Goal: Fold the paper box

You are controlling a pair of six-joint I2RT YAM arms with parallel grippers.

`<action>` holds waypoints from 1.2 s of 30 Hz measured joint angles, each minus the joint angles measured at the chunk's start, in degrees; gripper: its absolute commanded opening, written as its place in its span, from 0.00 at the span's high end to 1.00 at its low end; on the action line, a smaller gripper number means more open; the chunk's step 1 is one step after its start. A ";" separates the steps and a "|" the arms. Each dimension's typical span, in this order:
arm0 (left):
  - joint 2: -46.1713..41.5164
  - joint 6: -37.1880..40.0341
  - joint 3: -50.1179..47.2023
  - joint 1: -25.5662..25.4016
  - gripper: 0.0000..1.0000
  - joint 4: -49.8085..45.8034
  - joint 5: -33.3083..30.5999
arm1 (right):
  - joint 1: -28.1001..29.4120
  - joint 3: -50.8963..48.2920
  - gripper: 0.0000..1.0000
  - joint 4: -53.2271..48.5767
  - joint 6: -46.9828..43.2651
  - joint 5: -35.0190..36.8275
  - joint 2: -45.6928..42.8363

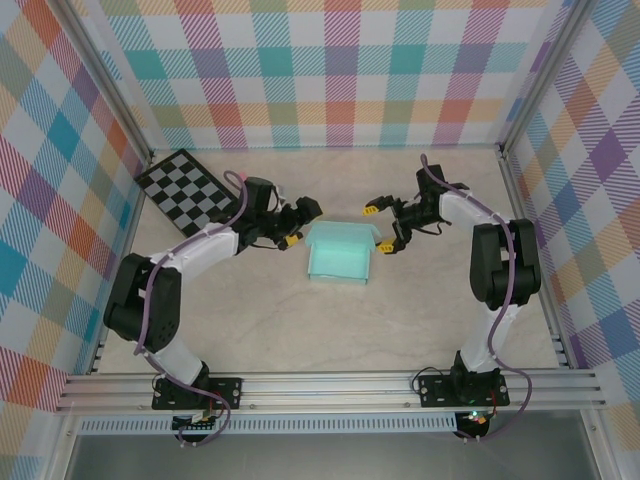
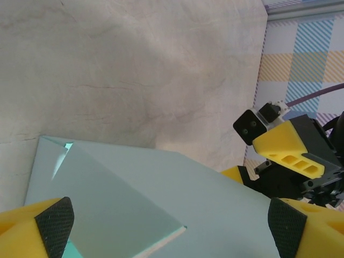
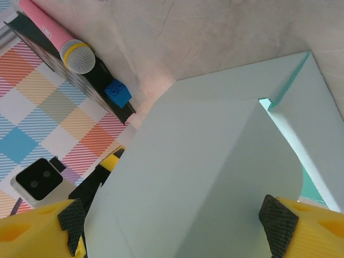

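Observation:
The paper box [image 1: 340, 255] is pale mint card and lies in the middle of the table, with its far panel folded over at a slant. My left gripper [image 1: 300, 223] stands open at the box's left far corner. My right gripper [image 1: 381, 228] stands open at its right far corner. In the left wrist view the box [image 2: 161, 199] spreads below the wide-apart jaws of my left gripper [image 2: 171, 228], with nothing pinched. In the right wrist view the box [image 3: 215, 161] lies under my open right gripper [image 3: 174, 223], and a small gap shows at one folded corner.
A checkerboard [image 1: 190, 190] lies at the back left. A pink microphone [image 3: 54, 37] and a small blue cube [image 3: 118, 94] rest beside it. Plaid walls close in the table on three sides. Bare table lies in front of the box.

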 measured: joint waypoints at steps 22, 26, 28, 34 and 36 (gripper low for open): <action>2.91 -8.20 0.09 -4.02 0.18 5.05 4.98 | 0.55 -3.78 0.18 5.22 6.86 0.79 -1.68; 3.39 -7.30 0.07 -4.02 0.27 4.92 4.83 | 0.55 -3.78 0.23 5.33 6.54 1.75 -1.68; 3.50 -5.99 0.07 -4.02 0.32 4.37 4.50 | 0.57 -3.78 0.25 4.92 5.66 2.14 -1.68; 3.72 -0.83 -0.35 -4.02 0.40 3.02 4.37 | 0.72 -4.22 0.27 2.99 1.62 2.97 -1.68; 3.72 1.95 -0.35 -4.04 0.41 2.25 4.33 | 0.87 -4.59 0.30 2.21 -0.04 3.13 -1.68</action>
